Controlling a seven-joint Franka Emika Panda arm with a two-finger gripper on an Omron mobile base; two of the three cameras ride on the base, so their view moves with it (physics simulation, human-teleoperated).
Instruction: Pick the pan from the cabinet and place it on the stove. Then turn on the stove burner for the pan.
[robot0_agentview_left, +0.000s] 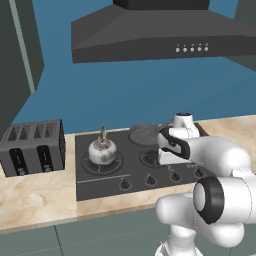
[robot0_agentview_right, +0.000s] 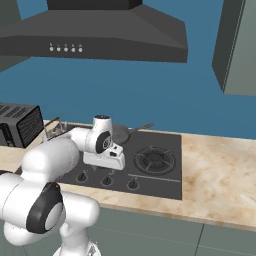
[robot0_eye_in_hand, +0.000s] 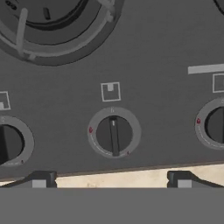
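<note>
In the left base view the stove (robot0_agentview_left: 100, 172) lies across the middle of the frame, a flat black cooktop set into a pale marbled counter (robot0_agentview_left: 35, 200), with a row of small knobs along its front edge. The pan (robot0_agentview_left: 144, 133) sits on a rear burner just right of centre — a round, shallow, dark grey disc, partly hidden by the white arm. A shiny silver kettle (robot0_agentview_left: 102, 150) stands on the burner to its left, a dark toaster (robot0_agentview_left: 34, 146) at the left edge, and the range hood (robot0_agentview_left: 165, 35) spans the top. In the right base view the pan (robot0_agentview_right: 121, 133) shows behind the arm's wrist near centre, its long thin handle pointing toward the right; a ringed burner (robot0_agentview_right: 155, 159) lies bare to the right of it, and a grey-green cabinet (robot0_agentview_right: 240, 47) hangs at the upper right. In the hand view the gripper (robot0_eye_in_hand: 111, 180) hovers over the stove's front edge (its two dark tips at lower left and lower right), jaws spread wide and holding nothing — touching nothing either. Between the tips, above them in the frame, sits a round knob (robot0_eye_in_hand: 113, 133) with its bar pointing up and down.
</note>
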